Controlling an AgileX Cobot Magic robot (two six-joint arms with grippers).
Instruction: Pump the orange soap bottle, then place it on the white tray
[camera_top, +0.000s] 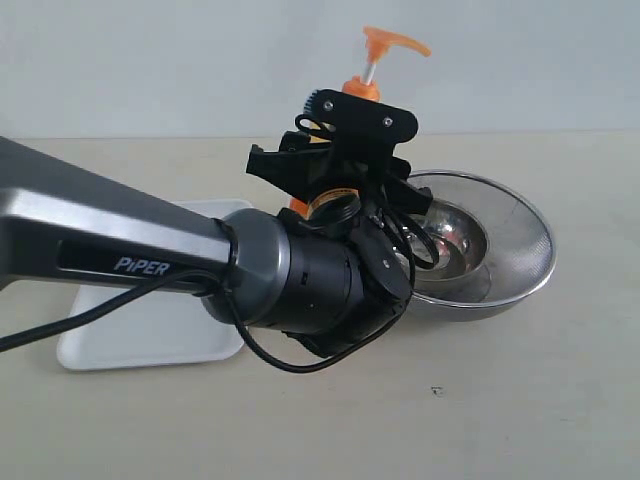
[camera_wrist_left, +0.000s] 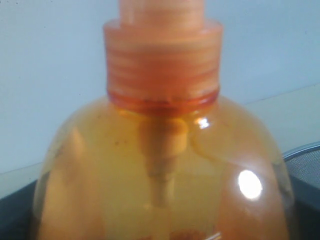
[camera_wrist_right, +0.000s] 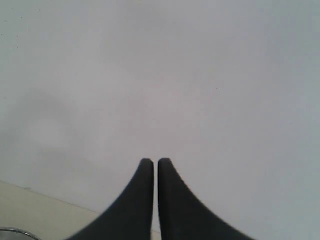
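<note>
Orange soap bottle (camera_top: 362, 90): stands mid-counter behind the left hand, just left of the steel bowl (camera_top: 530, 235), to the right of the white tray (camera_top: 140, 345) and not on it; base hidden, so cannot tell whether resting or lifted.
Left hand (camera_top: 340, 172): appears clamped on the bottle's body below the shoulder, a finger on either side.
Right hand (camera_wrist_right: 151, 161): fingers together, holding nothing, facing a blank wall.
Weight: probably fairly heavy, judging by liquid showing up into the shoulder; likely to swing if tilted.
Stiffness: thin plastic wall, likely gives under a hard squeeze; collar far stiffer.
Slip: smooth, glossy, rounded; probably slippery, worse if soapy.
Where to hold: straight body below the shoulder for carrying; flat top of the pump head (camera_top: 395, 43) for pressing straight down.
Materials: translucent orange plastic; ribbed screw collar (camera_wrist_left: 162, 60); white stem (camera_top: 371, 68); shiny metal bowl; matte white tray with rounded corners; pale counter (camera_top: 500, 420).
</note>
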